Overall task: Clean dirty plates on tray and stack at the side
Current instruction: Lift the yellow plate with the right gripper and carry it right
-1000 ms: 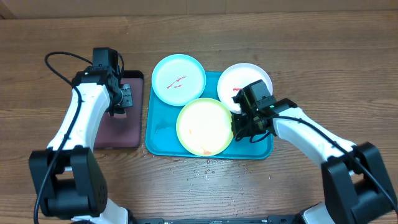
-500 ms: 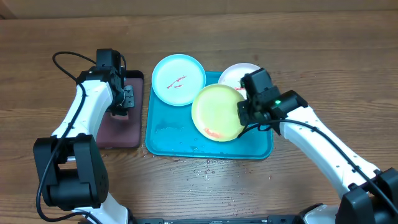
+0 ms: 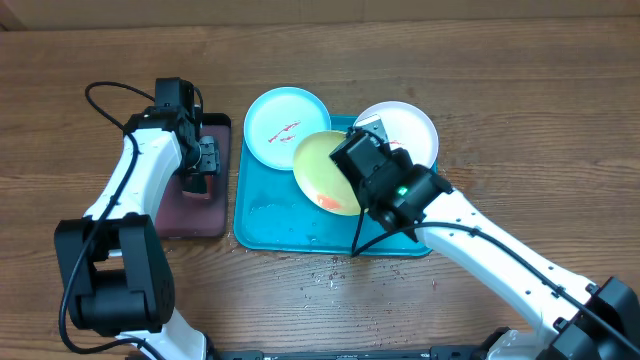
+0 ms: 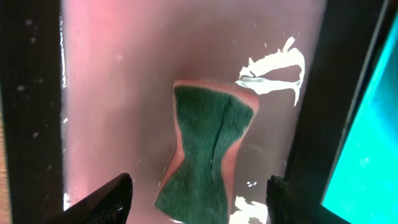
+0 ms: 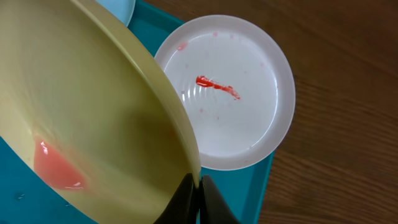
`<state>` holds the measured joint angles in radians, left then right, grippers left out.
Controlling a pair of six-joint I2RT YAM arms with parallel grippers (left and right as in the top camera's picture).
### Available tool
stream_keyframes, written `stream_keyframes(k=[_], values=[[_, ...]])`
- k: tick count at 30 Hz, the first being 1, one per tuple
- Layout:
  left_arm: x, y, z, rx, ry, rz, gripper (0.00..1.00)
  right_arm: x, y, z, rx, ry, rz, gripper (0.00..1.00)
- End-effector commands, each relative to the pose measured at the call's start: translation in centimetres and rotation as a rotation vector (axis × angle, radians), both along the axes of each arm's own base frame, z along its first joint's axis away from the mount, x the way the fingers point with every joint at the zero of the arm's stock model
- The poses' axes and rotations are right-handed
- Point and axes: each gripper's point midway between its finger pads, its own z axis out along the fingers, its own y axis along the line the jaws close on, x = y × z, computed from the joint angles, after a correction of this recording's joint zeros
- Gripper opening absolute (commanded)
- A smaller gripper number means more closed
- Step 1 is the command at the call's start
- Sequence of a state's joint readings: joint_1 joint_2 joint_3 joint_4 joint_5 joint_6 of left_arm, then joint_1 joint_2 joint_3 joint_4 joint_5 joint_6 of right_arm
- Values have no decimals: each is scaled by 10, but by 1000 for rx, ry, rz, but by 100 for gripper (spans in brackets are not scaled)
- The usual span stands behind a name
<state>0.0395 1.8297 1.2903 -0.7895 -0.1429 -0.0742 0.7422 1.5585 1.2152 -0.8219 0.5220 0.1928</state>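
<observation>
- Overhead view: turquoise tray lies mid-table, with a smaller pinkish tray just beside it on the left.
- Light blue plate, marked with red streaks, sits over the turquoise tray's far left corner and overhangs the rim.
- White plate sits over the far right corner, partly hidden by the right arm.
- Yellow-green plate is tilted above the tray between the other two, and the right gripper holds it by its edge. A red-pink patch shows on its lower part.
- Left gripper hangs over the pinkish tray.
- Left wrist view: a green sponge with a pink underside, narrowed at the waist, lies on the wet pinkish tray.
- Left gripper is spread wide, one finger on each side of the sponge and neither touching it.
- White foam dots the tray, and the turquoise tray shows at the right edge.
- Right wrist view: the right gripper is pinched tight on the rim of the yellow-green plate, which is held at a slant with a pink smear near its low side.
- Behind it, the white plate bears a red streak and rests half on the turquoise tray, half out over the wooden table.
</observation>
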Motion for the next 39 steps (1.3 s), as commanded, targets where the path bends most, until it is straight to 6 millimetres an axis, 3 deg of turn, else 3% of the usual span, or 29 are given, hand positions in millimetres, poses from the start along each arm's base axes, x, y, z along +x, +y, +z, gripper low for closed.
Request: stream_keyframes(k=[1,10,13,15,17,26,27,28,29,30,36,39], values=[[2,0,-20,-7,34,1,70,9,6,43,-23,-177,-38,4],[21,0,-51,-8,16,1,68,3,22,60,-59,-280,-20,4],[23,0,-63,-8,22,1,63,3,22,60,-58,-280,-20,4],[24,0,-68,-7,26,0,45,3,22,60,-58,-280,-20,4],[26,1,-70,-7,22,0,4,3,22,60,-58,-281,-20,4],[35,2,-43,1,-49,1,4,3,22,60,-58,-281,-20,4],[36,2,-37,2,-61,1,19,3,22,60,-58,-281,-20,4],[36,2,-33,1,-67,0,53,3,22,60,-58,-281,-20,4],[31,1,-28,-1,-57,0,72,3,22,60,-58,-280,-20,4],[26,1,-28,-2,-41,0,75,3,22,60,-58,-280,-20,4],[-6,-3,-35,-20,92,10,72,3,22,60,-58,-281,-20,4],[-10,-8,-37,-47,107,3,66,3,22,60,-58,-281,-20,4]])
